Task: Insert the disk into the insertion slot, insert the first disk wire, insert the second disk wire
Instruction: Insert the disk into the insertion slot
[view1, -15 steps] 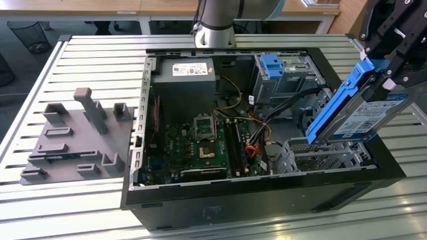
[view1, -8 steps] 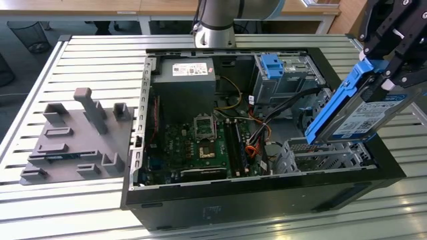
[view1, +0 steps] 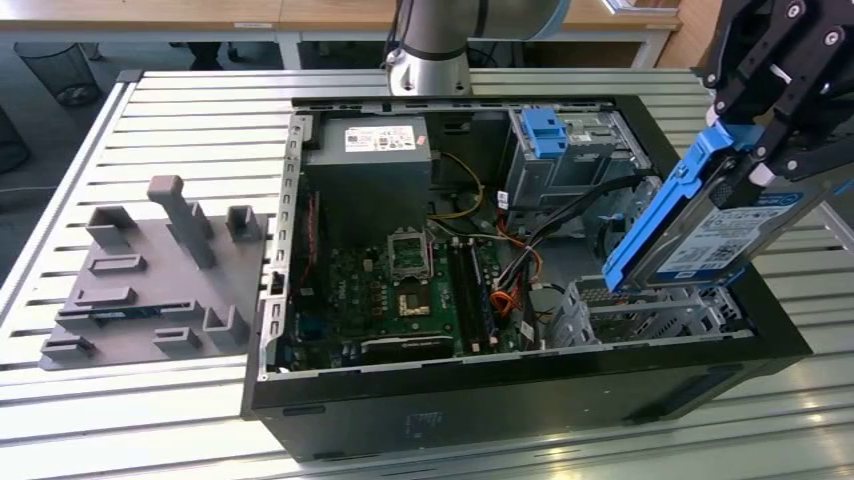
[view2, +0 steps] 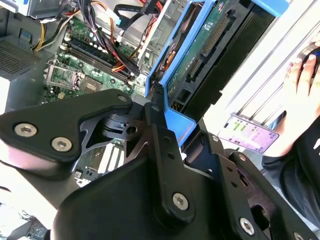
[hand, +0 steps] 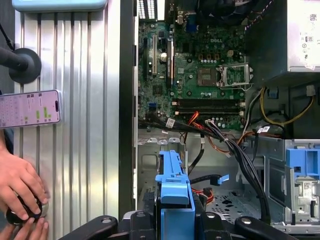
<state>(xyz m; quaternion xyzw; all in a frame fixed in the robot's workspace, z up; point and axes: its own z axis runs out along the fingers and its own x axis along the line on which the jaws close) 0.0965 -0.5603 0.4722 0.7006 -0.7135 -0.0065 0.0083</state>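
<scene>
Above the right-hand corner of the open computer case (view1: 534, 385), as the exterior view shows it, the pincer (view1: 763, 150) is closed on the disk (view1: 721, 225) and holds it in the air, steeply tilted. The lower end of the disk points down to the insertion slot (view1: 594, 305), a silver cage with perforated walls inside the case. This end is just over the top edge of the cage; whether it already touches the metal cannot be told. The disk is not yet inside the slot.

The disk is a flat, silver-grey rectangle with a white-and-blue label (view1: 731, 240) on its upper face. A bright blue carrier (view1: 663, 215) frames its long sides. In the second wrist view its other face shows a green circuit board (view2: 200, 55) with a connector strip along one edge.

Such a drive is probably stiff and rather heavy for its size, and it does not bend or give. It seems sensitive to shock, and the bare board should not be pressed. The best place to hold it is likely on the two long sides, over the plastic carrier, which is less slippery than the smooth metal.

Black and orange cables (view1: 514, 290) lie loose beside the cage.
</scene>
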